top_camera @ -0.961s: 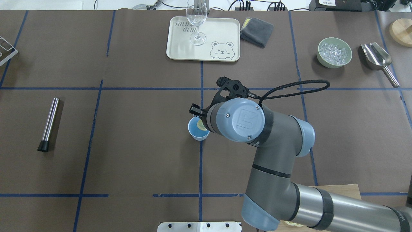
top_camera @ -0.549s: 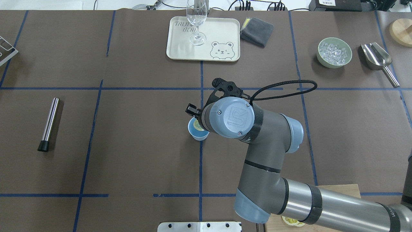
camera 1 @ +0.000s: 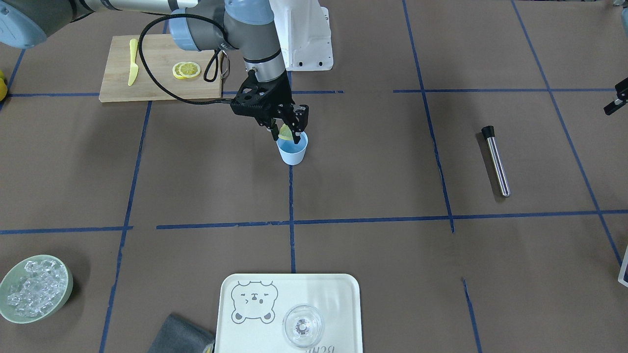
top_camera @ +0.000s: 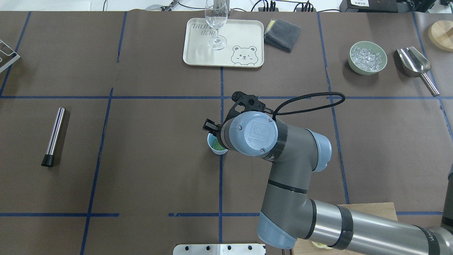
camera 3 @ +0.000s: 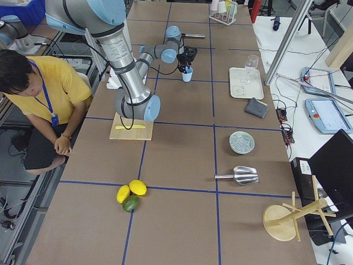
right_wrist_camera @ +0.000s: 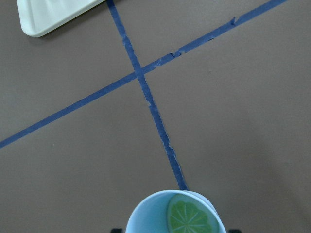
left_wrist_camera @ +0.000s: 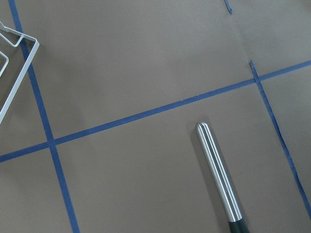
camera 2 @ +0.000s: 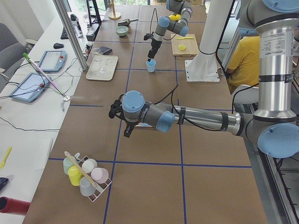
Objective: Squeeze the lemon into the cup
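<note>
From across the table, the right gripper (camera 1: 287,129) has its two black fingers opening around a thin round yellow-rinded lemon slice (camera 1: 285,131). The slice is dropping into the mouth of the small light-blue tapered cup (camera 1: 293,151), and whether it touches the rim I cannot tell. At ten o'clock from the cup lies a pale wooden cutting board (camera 1: 157,81) bearing two overlapping spare lemon rounds (camera 1: 186,70) and a long yellow plastic knife (camera 1: 132,63). At three o'clock, well apart, lies a steel tube with a black cap (camera 1: 496,164). A scrap of the left gripper (camera 1: 616,101) pokes in at the frame's right edge — cut off, so open or closed I cannot tell.

From overhead, the right arm's blue-grey wrist hides the fingers and the four-o'clock side of the cup; only a sliver of the lemon slice shows. At twelve o'clock, a cream tray with a bear drawing (top_camera: 244,35) carries a clear stemmed glass (top_camera: 216,21), its top cropped.

From either table end, the cup and the right gripper are too small to read. An operator in a yellow shirt (camera 3: 49,83) sits beside the robot.

The left wrist camera shows no fingers — just the steel tube running off at five o'clock and a white wire rack corner (left_wrist_camera: 17,41) at ten o'clock.

The right wrist camera has the cup at six o'clock, cropped, with the lemon slice looking greenish inside its circle.
</note>
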